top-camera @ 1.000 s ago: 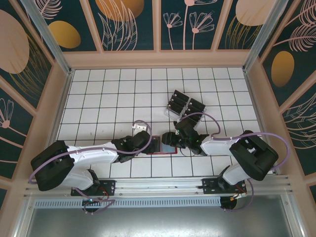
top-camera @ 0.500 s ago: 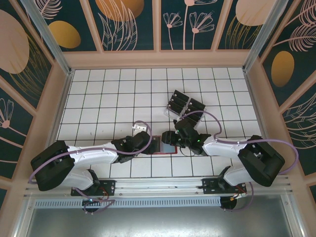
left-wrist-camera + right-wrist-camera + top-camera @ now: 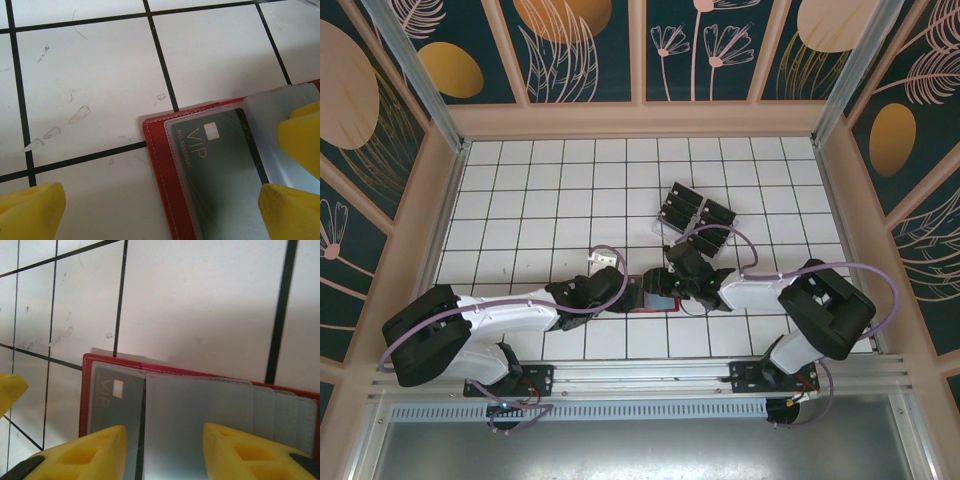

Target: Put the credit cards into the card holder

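- Top external: wallet [image 3: 658,297] lying open near the middle of the table [image 3: 540,200], close to the near edge, between the two grippers.
- Long axis running left to right, inner pockets facing up, red rim showing along the near side.
- Left gripper [image 3: 626,291] at the wallet's left end, right gripper [image 3: 672,283] over its right half, arms reaching in from either side.
- Far of the wallet, well apart from it: clear tray [image 3: 663,231] set on a slant, far-left to near-right, with black cards [image 3: 682,205] standing in its slots.
- Left wrist: left gripper [image 3: 160,214] wide open with nothing between the pads; one yellow fingertip over bare tile left of the wallet [image 3: 157,165], the other over its clear flap.
- Dark VIP card [image 3: 220,165] already behind the clear window, long side along the red stitched edge, print reading along that same line.
- Right wrist: right gripper [image 3: 167,452] about half open, yellow fingertips low over the wallet [image 3: 200,374], gripping nothing that can be seen.
- Frosted clear flap [image 3: 195,415] spanning the gap between those fingertips and overlapping the right edge of the VIP card [image 3: 112,405].
- Grey-blue pockets at the wallet's right end, slots stepped side by side.
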You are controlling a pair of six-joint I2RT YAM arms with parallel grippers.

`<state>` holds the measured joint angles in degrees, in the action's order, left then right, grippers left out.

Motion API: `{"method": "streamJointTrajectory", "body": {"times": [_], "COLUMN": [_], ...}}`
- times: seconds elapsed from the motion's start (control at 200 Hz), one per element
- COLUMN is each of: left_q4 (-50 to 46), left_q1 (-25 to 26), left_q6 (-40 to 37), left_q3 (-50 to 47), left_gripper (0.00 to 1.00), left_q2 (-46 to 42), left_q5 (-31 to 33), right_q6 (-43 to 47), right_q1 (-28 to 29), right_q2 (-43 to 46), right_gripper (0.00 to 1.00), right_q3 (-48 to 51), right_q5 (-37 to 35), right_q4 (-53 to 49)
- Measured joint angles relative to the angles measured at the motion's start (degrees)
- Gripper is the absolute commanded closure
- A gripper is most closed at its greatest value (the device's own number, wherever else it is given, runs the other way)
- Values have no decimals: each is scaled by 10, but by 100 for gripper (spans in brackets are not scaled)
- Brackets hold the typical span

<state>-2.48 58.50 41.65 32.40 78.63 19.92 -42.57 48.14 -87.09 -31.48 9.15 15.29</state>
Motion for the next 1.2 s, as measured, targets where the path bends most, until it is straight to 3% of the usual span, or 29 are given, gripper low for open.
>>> {"method": "streamJointTrajectory", "body": {"times": [0.791, 1.201], "left_q4": [64, 70], "left_q1": [5, 12], "left_q6": [-18, -25], "left_q3": [-49, -43], "left_gripper": [1, 2], "left_q2": [-36, -15], "left_q5": [-47, -47], "right_q6": [-134, -150], "right_q1": [4, 5], "right_q2": [-15, -41], "right_gripper": [55, 56], "right_q3": [31, 31], "right_q5": [15, 33], "right_q4": [108, 155]}}
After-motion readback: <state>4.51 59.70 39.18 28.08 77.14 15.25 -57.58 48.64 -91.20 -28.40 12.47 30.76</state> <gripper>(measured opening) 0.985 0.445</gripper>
